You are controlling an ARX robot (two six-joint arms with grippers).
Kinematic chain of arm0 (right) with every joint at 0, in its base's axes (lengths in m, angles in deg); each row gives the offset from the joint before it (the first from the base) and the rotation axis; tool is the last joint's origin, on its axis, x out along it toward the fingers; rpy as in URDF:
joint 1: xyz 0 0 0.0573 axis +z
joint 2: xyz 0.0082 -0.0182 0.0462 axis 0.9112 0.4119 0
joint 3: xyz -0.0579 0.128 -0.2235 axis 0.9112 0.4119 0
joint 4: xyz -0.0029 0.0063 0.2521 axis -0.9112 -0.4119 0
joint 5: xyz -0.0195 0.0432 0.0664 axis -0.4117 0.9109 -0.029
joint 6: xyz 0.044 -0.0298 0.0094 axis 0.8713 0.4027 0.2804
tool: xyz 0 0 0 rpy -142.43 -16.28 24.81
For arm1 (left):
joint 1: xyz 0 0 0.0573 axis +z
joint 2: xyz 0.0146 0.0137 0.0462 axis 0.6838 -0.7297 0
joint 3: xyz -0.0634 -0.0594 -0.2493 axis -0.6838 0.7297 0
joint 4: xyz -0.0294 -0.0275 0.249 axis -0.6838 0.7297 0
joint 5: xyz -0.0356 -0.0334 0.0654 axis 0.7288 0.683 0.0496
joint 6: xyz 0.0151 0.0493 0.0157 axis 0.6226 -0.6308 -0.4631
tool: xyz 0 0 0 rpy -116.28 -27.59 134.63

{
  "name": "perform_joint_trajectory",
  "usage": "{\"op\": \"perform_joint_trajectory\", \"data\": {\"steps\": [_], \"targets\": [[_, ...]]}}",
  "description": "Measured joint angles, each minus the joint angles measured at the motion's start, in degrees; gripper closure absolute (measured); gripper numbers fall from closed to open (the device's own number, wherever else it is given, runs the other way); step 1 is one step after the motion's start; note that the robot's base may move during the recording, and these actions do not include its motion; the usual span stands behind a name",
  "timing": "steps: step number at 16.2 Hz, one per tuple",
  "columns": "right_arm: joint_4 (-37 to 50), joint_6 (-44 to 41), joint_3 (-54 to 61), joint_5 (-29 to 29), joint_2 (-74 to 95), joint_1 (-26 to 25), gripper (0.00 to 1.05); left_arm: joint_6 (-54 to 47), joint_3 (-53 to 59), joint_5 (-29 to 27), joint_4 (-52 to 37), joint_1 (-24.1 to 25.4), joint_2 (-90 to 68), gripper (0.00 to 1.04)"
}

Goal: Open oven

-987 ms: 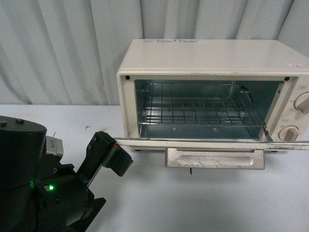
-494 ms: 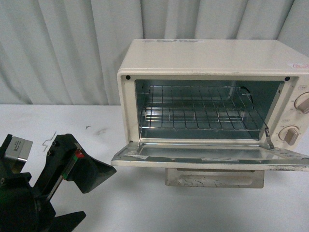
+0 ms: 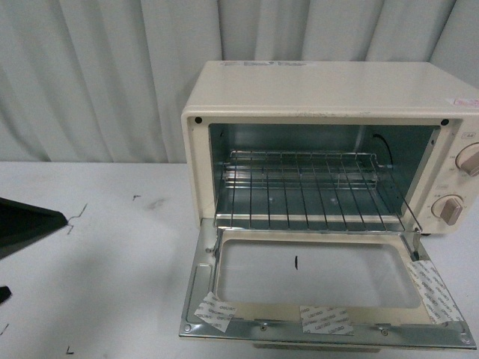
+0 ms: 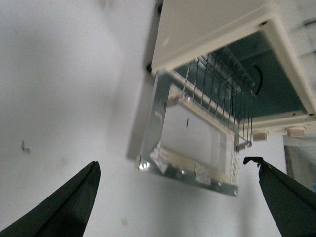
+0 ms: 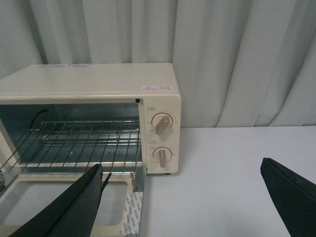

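Oven [image 3: 322,90] position: on the white counter [image 3: 97,247], in front of a pale curtain [image 3: 97,75], right of centre in the front view. Its door [image 3: 322,320] is fully lowered and lies roughly level, projecting toward the robot. The glass pane faces up, and strips of white tape sit on the inner metal frame. The wire rack [image 3: 307,187] sits level inside the open cavity. Two round knobs [image 3: 449,209] occupy the panel on the oven's right side.

Left hand [image 4: 173,163]: fingers [image 4: 74,207] spread wide, holding nothing. The open door appears between them in the left wrist view, with no contact. In the front view only a dark part of this arm shows at the left edge, well apart from the oven.

Right hand [image 5: 181,164]: fingers [image 5: 74,207] spread wide, holding nothing. The oven's knob panel and open cavity lie beyond it, clear of both fingers.
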Motion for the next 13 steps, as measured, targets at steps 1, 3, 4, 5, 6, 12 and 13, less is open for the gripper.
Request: {"op": "perform_joint_trajectory", "data": {"steps": [1, 3, 4, 5, 6, 12, 13], "targets": [[0.0, 0.0, 0.0, 0.0, 0.0, 0.0, 0.06, -8.2, 4.3, -9.4, -18.4, -1.6, -2.2, 0.17], [-0.1, 0.0, 0.0, -0.2, 0.0, 0.0, 0.06, -28.4, 13.9, -21.7, -35.3, 0.3, 0.1, 0.4], [0.0, 0.0, 0.0, 0.0, 0.0, 0.0, 0.06, -36.8, 13.7, -21.9, -36.3, 1.5, 5.4, 0.55], [0.0, 0.0, 0.0, 0.0, 0.0, 0.0, 0.06, -40.0, 13.6, -21.2, -34.1, 1.8, 8.7, 0.66], [0.0, 0.0, 0.0, 0.0, 0.0, 0.0, 0.06, -41.9, 13.9, -19.8, -31.3, 2.7, 11.0, 0.76], [0.0, 0.0, 0.0, 0.0, 0.0, 0.0, 0.06, -44.2, 15.2, -15.6, -16.5, 7.4, 27.5, 1.03], [0.0, 0.0, 0.0, 0.0, 0.0, 0.0, 0.06, -44.1, 15.2, -15.5, -14.5, 7.4, 29.6, 1.03]]}}
